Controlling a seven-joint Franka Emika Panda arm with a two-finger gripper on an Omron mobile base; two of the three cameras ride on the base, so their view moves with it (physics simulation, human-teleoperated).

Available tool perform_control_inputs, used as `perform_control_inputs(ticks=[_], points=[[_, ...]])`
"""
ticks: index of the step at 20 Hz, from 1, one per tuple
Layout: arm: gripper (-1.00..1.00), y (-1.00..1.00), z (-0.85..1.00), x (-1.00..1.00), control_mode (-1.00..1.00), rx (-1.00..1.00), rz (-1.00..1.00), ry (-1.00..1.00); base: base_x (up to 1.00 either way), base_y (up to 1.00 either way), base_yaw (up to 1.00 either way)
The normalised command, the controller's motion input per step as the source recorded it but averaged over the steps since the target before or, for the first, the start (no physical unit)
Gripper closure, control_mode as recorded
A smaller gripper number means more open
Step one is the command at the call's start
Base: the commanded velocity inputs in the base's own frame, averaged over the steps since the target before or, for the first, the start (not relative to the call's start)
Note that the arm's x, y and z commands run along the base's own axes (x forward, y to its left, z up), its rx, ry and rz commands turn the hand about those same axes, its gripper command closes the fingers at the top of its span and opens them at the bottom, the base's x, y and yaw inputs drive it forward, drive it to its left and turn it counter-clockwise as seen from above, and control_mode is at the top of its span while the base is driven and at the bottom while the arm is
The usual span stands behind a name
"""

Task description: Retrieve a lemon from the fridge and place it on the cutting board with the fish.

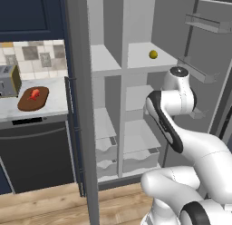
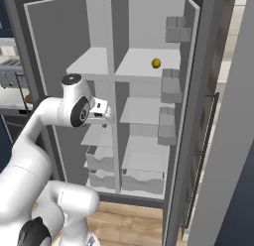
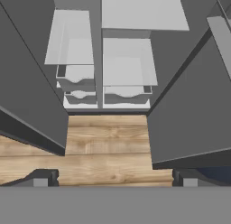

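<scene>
Tool [image 3: 113, 180] spread wide, holding nothing; lemon [image 1: 153, 54] sits on open fridge's [image 1: 136, 61] upper shelf.

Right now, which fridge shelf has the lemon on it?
The top shelf on the fridge's right side: the lemon sits there alone; the shelves beside and below it look bare.

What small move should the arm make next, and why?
Probably tilt the hand up and reach toward the lemon on the upper right shelf of the open fridge: the open tool points down at the floor, well below it.
</scene>
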Motion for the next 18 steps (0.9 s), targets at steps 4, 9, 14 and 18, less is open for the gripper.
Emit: perform_control_inputs(ticks=[4,9,14,18], points=[[-1.00,0.00,-0.08,0.00,-1.00,0.00,-0.08,-0.09,0.00,0.00,0.00],[-1.00,0.00,-0.10,0.00,1.00,0.00,-0.11,-0.08,0.03,0.00,-0.09],[-1.00,0.00,0.00,0.00,1.00,0.00,0.00,0.00,0.08,0.00,-0.29],[-1.00,0.00,0.00,0.00,1.00,0.00,0.00,0.00,0.09,0.06,-0.20]])
